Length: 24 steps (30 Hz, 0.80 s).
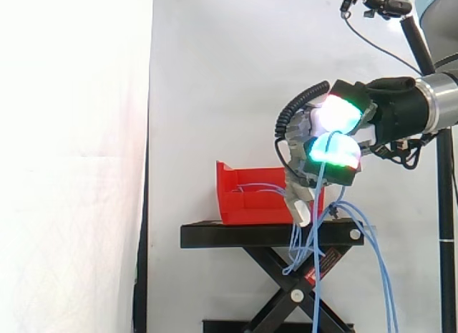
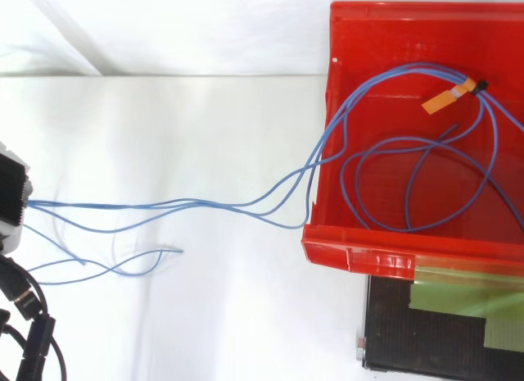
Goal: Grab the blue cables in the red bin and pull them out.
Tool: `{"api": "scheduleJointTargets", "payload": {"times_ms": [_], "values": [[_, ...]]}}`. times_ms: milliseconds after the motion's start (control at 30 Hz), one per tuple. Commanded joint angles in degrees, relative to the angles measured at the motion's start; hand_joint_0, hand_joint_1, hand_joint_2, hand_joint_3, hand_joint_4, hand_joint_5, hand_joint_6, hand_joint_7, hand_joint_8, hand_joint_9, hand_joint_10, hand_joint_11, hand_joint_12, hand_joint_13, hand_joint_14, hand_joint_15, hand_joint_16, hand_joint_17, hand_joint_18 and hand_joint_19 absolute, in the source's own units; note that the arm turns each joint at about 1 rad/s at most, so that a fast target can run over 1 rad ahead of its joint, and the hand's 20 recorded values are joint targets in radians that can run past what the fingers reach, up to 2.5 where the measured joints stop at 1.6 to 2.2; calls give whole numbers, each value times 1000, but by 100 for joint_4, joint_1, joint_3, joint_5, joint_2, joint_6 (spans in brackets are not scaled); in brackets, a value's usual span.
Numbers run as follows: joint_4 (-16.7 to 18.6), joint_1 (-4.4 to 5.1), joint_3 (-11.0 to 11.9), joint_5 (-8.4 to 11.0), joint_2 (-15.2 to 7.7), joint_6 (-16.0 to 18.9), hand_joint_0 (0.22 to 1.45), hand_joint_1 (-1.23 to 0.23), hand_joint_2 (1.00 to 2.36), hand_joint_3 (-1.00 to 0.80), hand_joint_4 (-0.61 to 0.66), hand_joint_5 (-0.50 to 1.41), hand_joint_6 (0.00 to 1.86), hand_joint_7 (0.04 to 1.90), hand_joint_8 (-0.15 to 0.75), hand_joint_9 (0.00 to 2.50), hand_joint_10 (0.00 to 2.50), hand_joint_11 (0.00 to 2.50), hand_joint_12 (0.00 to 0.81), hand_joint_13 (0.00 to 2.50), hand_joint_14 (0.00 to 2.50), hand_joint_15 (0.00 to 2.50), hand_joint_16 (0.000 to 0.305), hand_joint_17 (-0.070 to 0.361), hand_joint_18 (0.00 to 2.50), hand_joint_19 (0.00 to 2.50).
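Observation:
The red bin (image 1: pixel 243 203) sits on the black stand (image 1: pixel 265 235). My hand (image 1: pixel 330 141) hovers to the right of the bin and a little above it, its glowing fingers curled around the blue cables (image 1: pixel 320 177). From the hand, the cables stretch back into the bin, and other strands hang in long loops past the stand's right end. In the top view, the cables (image 2: pixel 164 206) run slack from the hand (image 2: pixel 10 197) at the left edge over the bin's left wall (image 2: pixel 321 184). Several loops (image 2: pixel 409 192) still lie in the bin, bound by an orange tag (image 2: pixel 446 98).
The stand is a scissor lift with crossed legs (image 1: pixel 286 283). A thin pole (image 1: pixel 447 204) with a small camera (image 1: pixel 386 5) rises at the far right. A white curtain hangs behind. A loose cable end (image 2: pixel 123 266) lies below the slack strands.

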Motion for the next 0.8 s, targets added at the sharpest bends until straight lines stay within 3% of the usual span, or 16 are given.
{"api": "scheduleJointTargets", "payload": {"times_ms": [0,767], "values": [[-3,-1,0,0,0,6,729,-807,1000,-1000,256,911,364,643,300,947,23,710,362,795,21,596,45,102,530,621],[-3,-1,0,0,0,33,720,-843,1000,-1000,275,915,316,658,302,944,26,707,364,791,23,591,46,104,526,626]]}}
